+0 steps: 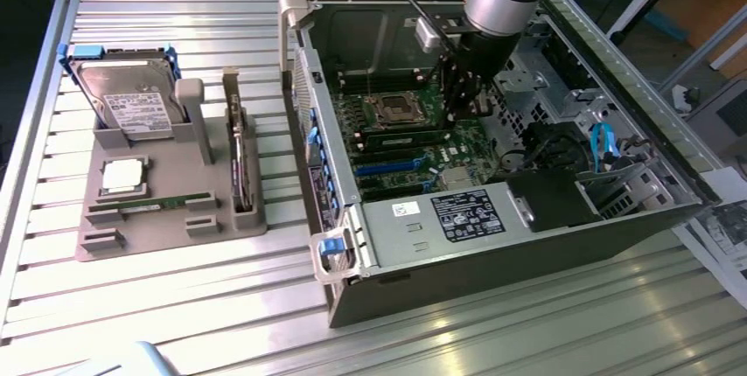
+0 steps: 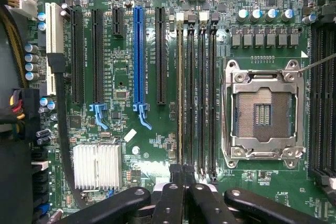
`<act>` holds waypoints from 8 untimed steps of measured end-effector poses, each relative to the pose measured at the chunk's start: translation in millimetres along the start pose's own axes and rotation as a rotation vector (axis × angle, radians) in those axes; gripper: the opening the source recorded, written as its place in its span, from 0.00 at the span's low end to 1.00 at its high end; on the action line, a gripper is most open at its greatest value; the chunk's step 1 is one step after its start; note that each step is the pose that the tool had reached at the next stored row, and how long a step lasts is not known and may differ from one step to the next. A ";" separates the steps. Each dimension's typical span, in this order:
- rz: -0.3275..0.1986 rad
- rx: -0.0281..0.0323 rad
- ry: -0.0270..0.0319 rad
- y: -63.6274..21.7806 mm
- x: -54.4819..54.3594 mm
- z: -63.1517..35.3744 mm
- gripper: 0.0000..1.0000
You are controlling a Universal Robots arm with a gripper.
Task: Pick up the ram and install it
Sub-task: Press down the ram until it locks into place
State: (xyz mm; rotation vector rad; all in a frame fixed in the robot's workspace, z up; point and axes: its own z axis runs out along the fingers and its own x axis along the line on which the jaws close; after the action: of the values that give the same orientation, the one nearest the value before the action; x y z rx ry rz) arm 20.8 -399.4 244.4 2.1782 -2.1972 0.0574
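Closed gripper (image 2: 182,174) over partly hidden ram (image 2: 180,93)

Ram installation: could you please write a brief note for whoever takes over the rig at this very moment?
Gripper: shut, inside the computer case, at one end of the memory slots.
Ram: a ram stick seems to stand edge-on in one slot, below the gripper; a grip on it cannot be told. A second green stick lies in the grey tray.
Done: stick apparently in its slot.
Left: check it is seated fully.
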 end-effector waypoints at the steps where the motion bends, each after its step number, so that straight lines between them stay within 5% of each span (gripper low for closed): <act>1: 0.000 0.0001 -0.0001 0.0 0.1 -2.1 0.11; 8: 0.000 0.0005 0.0000 4.7 0.7 -10.4 0.11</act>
State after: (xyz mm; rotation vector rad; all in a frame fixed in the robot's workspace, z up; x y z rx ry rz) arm 16.1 -399.4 254.9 2.1782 -2.1977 0.0580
